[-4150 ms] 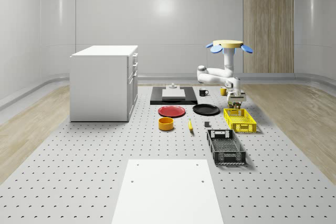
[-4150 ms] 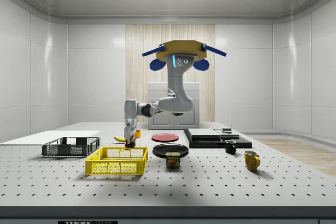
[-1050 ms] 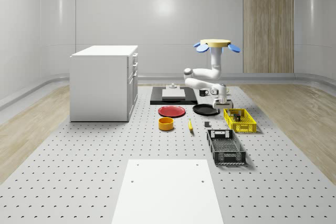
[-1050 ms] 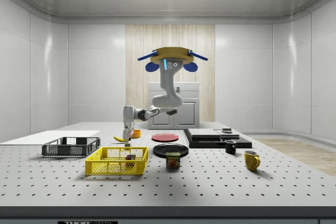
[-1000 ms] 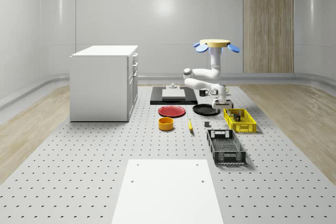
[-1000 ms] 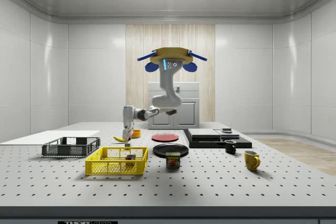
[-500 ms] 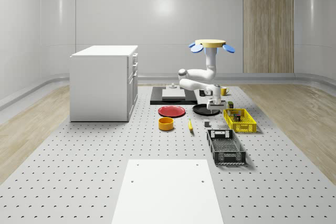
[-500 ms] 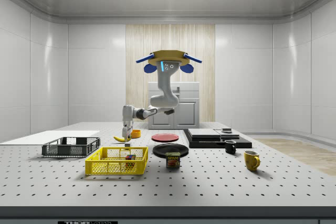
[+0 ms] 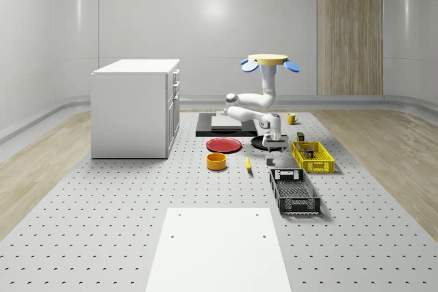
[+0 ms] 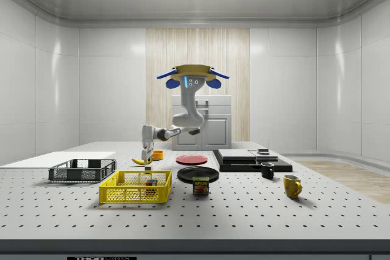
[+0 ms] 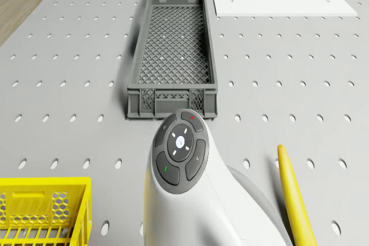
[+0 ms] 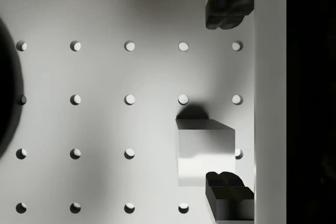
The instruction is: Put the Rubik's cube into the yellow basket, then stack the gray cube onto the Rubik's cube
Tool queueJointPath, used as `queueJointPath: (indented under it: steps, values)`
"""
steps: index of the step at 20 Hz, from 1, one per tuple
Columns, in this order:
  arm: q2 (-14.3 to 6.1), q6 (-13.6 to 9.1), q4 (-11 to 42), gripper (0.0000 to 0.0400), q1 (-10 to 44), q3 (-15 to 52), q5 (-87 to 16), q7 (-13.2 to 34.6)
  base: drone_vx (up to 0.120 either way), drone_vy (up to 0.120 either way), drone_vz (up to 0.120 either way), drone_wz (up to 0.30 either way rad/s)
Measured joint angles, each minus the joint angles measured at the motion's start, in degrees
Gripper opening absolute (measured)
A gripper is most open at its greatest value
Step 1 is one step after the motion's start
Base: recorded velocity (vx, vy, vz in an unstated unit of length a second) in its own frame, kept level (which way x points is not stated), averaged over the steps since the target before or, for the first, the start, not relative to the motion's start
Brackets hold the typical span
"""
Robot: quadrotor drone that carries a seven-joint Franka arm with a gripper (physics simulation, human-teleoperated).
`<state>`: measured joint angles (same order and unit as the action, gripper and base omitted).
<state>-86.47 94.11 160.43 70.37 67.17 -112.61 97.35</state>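
Rubik's cube (image 9: 310,152) sits in yellow basket (image 9: 313,157), so drone (image 9: 268,61) hovers over table's (image 9: 137,223) far side, empty hand (image 12: 227,98) spread wide above gray cube (image 12: 205,152) for pickup

Counts of items on the perforated table (image 9: 102,223): two baskets, one yellow (image 9: 313,157) and one dark gray (image 9: 294,191), the latter nearer the white mat (image 9: 217,247); two plates, one red (image 9: 224,145) and one black (image 9: 263,143); two mugs, one yellow (image 10: 292,186) and one black (image 10: 267,170); one orange bowl (image 9: 217,161); one banana (image 9: 248,163); one tin (image 10: 201,185); one gray cube (image 12: 206,152); one white cabinet (image 9: 135,109).
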Motion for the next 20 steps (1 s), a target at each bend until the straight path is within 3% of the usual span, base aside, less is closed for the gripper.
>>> queueJointPath:
  steps: [8,20]
  values:
    - [0.2,-0.2,0.0,0.04,-0.1,0.0,-0.1,-0.1,0.0,-0.115,-0.05,0.0]
    - [0.7,0.8,-1.3,0.04,0.4,-3.3,-3.2,-0.3,0.0,0.0,0.0,0.0]
